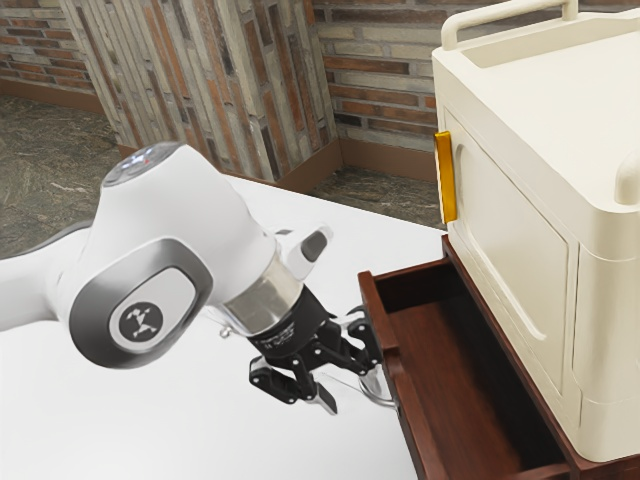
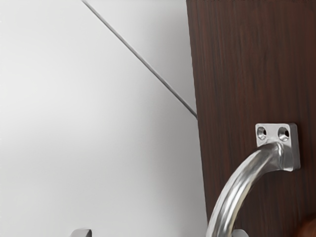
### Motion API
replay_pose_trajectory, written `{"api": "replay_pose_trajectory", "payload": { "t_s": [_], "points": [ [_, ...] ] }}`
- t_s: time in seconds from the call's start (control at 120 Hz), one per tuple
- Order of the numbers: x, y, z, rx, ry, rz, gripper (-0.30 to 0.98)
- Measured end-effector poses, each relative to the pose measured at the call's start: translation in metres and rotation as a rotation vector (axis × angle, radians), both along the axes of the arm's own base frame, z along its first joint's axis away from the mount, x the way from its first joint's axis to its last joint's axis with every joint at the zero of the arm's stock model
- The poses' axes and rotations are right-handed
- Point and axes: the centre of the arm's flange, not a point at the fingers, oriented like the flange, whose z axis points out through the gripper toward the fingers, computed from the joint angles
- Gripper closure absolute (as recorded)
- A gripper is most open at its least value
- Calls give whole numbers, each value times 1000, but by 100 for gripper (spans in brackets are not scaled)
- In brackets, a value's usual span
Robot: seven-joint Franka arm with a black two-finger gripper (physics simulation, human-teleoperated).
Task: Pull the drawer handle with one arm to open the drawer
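1. My gripper (image 1: 350, 378) is open, its two fingers standing apart at the front of the drawer (image 1: 394, 370), and it isn't clamped on anything
2. The handle (image 2: 239, 185) is a curved, shiny metal bar on the drawer's outer face; in the wrist view it runs down between my fingertips, right beside one and well apart from the other, though whether that nearer one touches it I can't tell
3. At one end the bar meets a small square mounting plate (image 2: 292, 148) with two screw holes, set against the dark brown wood
4. The drawer stands pulled out of its red-brown cabinet (image 1: 610, 470), far enough for me to see its bare wooden floor
5. On top of that cabinet sits a big cream-coloured box (image 1: 510, 240) with rails along its upper edges and a yellow strip (image 1: 446, 178) upright at one corner
6. My arm (image 1: 180, 240) comes in from the exterior view's left, over the white table (image 1: 150, 420), with brick walls (image 1: 225, 80) and a dark stone-like floor (image 1: 50, 150) behind
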Motion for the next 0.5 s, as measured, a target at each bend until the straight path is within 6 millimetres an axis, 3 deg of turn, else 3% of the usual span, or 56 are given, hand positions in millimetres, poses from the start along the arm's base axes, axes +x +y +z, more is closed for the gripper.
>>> {"api": "replay_pose_trajectory", "payload": {
  "t_s": [0.5],
  "points": [
    [-19,13,3,4,20,2,39]
  ]
}}
